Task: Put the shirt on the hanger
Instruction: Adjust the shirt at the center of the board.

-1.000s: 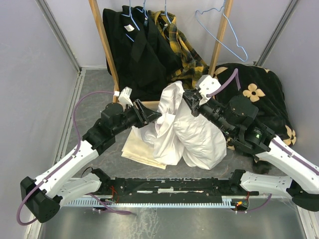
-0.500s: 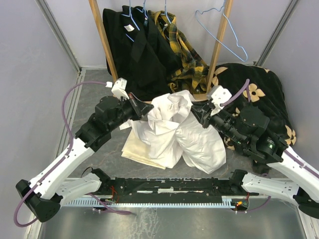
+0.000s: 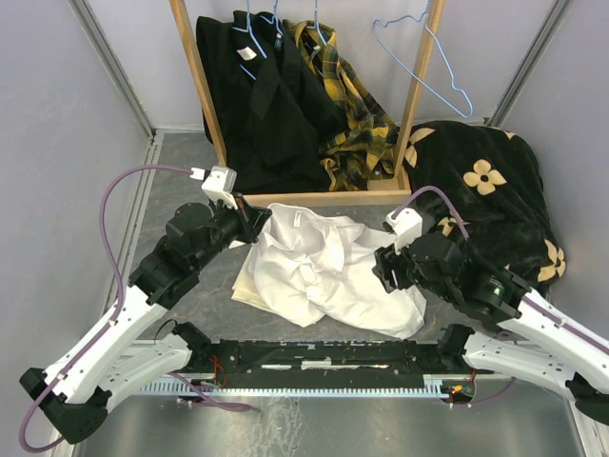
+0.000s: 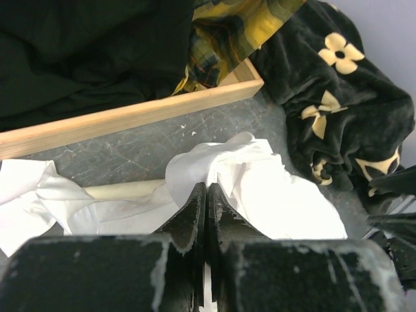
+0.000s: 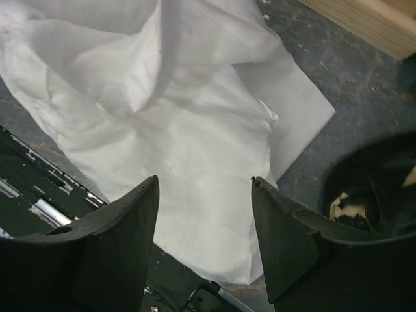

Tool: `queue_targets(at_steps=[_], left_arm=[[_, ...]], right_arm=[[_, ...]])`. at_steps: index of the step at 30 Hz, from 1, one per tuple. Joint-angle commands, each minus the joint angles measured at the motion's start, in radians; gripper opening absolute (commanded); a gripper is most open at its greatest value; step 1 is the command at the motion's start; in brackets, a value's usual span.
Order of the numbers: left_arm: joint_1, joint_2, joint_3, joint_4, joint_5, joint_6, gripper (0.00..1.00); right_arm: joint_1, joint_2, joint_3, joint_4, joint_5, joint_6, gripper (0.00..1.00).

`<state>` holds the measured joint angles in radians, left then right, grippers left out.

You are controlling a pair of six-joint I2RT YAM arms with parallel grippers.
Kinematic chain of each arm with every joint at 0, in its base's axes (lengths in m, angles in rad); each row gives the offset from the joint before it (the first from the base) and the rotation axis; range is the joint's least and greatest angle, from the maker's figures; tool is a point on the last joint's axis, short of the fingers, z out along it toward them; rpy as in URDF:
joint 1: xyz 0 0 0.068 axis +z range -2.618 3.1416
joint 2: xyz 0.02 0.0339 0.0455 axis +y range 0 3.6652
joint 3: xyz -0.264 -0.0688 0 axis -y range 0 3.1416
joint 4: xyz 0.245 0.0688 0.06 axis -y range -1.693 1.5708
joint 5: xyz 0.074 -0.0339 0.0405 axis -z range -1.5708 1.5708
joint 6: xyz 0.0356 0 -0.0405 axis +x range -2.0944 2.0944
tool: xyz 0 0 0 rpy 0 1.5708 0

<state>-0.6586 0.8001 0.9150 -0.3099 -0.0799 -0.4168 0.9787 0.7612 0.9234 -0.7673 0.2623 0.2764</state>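
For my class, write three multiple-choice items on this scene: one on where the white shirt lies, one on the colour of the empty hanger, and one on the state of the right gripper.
1. Where does the shirt lie?
A. On a hanger
B. Crumpled on the table
C. In a basket

2. What colour is the empty hanger?
A. Red
B. Black
C. Light blue

3. How is the right gripper?
A. Open, holding nothing
B. Shut on the shirt
C. Shut on the hanger

Answers:
1 B: it lies heaped on the grey surface.
2 C: its thin wire shows pale blue.
3 A: its fingers stand apart above the cloth.
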Motion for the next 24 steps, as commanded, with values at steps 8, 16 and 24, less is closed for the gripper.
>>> queue_targets(at_steps=[8, 16, 24], left_arm=[[-0.004, -0.033, -0.053, 0.017, -0.016, 0.029, 0.03], [-0.004, -0.032, -0.062, 0.016, -0.020, 0.010, 0.03], [-0.004, -0.038, -0.068, 0.008, -0.021, -0.001, 0.03]], right_arm=[[-0.004, 0.098, 0.167, -0.021, 0.207, 0.227, 0.70], [-0.003, 0.210, -0.008, 0.386, 0.145, 0.364, 0.69], [-0.008, 0.377, -0.057, 0.575, 0.113, 0.324, 0.65]])
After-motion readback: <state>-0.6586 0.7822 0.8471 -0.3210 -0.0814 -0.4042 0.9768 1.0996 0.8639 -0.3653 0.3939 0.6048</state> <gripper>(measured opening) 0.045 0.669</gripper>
